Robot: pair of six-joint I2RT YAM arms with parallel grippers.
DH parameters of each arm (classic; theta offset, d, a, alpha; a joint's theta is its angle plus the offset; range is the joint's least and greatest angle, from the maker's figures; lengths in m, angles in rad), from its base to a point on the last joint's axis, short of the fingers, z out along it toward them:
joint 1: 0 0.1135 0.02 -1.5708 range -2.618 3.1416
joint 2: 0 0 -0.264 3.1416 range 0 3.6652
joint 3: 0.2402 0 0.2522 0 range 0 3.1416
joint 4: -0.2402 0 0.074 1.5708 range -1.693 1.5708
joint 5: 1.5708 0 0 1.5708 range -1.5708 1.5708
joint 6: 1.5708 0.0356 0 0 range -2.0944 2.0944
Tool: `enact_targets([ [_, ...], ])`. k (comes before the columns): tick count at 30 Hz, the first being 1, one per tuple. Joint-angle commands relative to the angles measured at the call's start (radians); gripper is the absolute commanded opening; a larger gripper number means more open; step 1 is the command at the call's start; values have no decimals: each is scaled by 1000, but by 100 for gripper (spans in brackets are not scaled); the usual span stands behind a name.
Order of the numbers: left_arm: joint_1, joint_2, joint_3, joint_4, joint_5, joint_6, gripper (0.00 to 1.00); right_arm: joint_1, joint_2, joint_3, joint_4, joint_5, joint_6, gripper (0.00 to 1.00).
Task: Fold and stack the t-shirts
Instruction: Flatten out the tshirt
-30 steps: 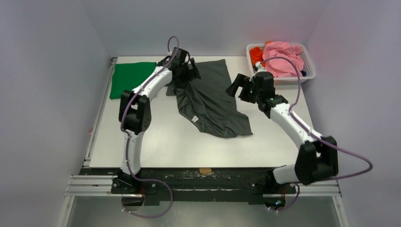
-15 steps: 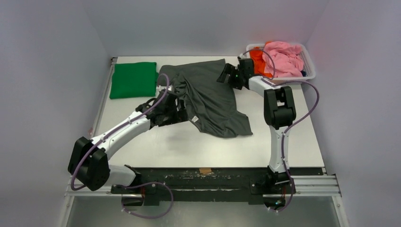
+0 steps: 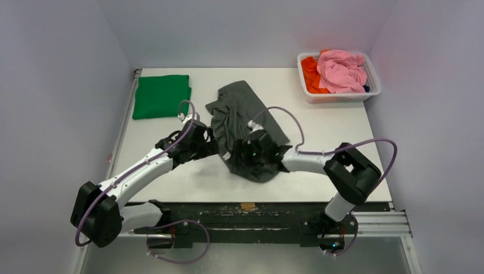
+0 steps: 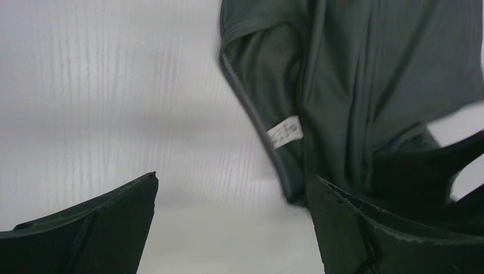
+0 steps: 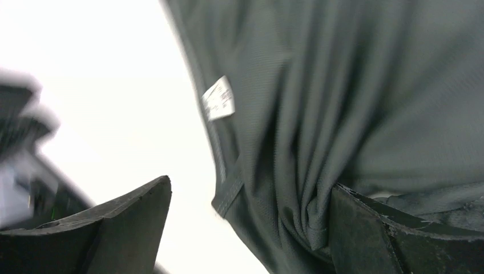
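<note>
- White tabletop (image 3: 171, 180): both arms have swung in low over its near half.
- Wide-jawed and empty, the left gripper (image 4: 231, 188) sits beside the labelled hem of the dark charcoal-grey cloth t-shirt (image 3: 231, 108).
- Also released, the right gripper (image 5: 251, 188) is low over that shirt, now bunched narrower mid-table; folding looks unfinished.
- Far left, the folded bright green t-shirt (image 3: 161, 96) awaits stacking. Far right, the white plastic mesh basket (image 3: 342, 97) obstructs nothing.

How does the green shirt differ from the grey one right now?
The green shirt is folded into a flat rectangle at the far left; the grey shirt lies rumpled mid-table. No gripper is near the green shirt; the open left gripper and right gripper are at the grey shirt's near end. Both shirts rest on the table.
</note>
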Motion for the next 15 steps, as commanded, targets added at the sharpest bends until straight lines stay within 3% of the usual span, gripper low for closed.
enact_targets([
  [1, 9, -102, -43, -50, -85, -41, 100, 306, -15, 22, -155, 73, 115, 95],
  [4, 13, -186, -74, -89, -97, -49, 100, 361, -52, 149, -263, 153, 37, 95],
  [10, 18, -287, -143, -86, -74, -58, 100, 323, -226, 128, -360, 468, 27, 98],
  [15, 18, -150, -165, 100, 129, -43, 100, 171, -203, 39, -247, 258, 19, 97],
])
